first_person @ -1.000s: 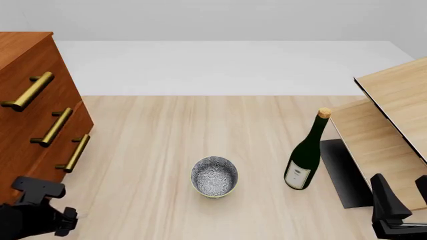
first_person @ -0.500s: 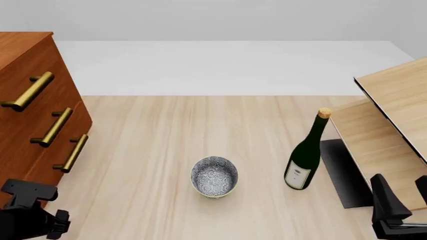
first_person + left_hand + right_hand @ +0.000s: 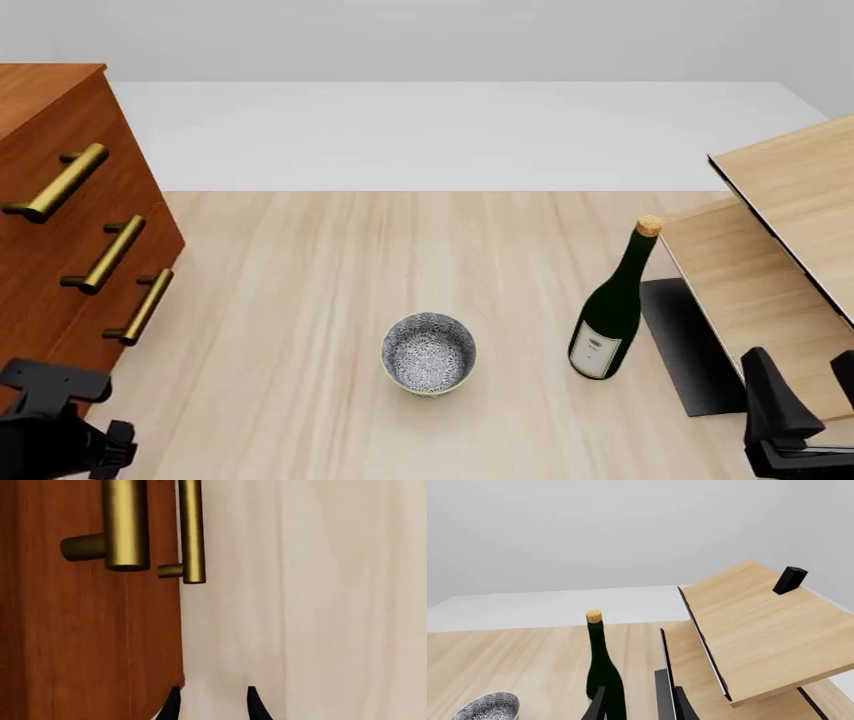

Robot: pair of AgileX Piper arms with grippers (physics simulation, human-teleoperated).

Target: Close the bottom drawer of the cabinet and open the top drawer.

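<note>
Left gripper (image 3: 209, 705) sits low beside the cabinet (image 3: 54, 150), fingers slightly apart and empty. The bottom drawer (image 3: 100, 320) lies just ahead, its bar handle running along the fingers' line. The right gripper (image 3: 636, 705), equally parted, idles well apart.

No text can be read anywhere; the bottle (image 3: 610, 318) carries a pale label (image 3: 595, 351), but its print is too small to make out.
</note>
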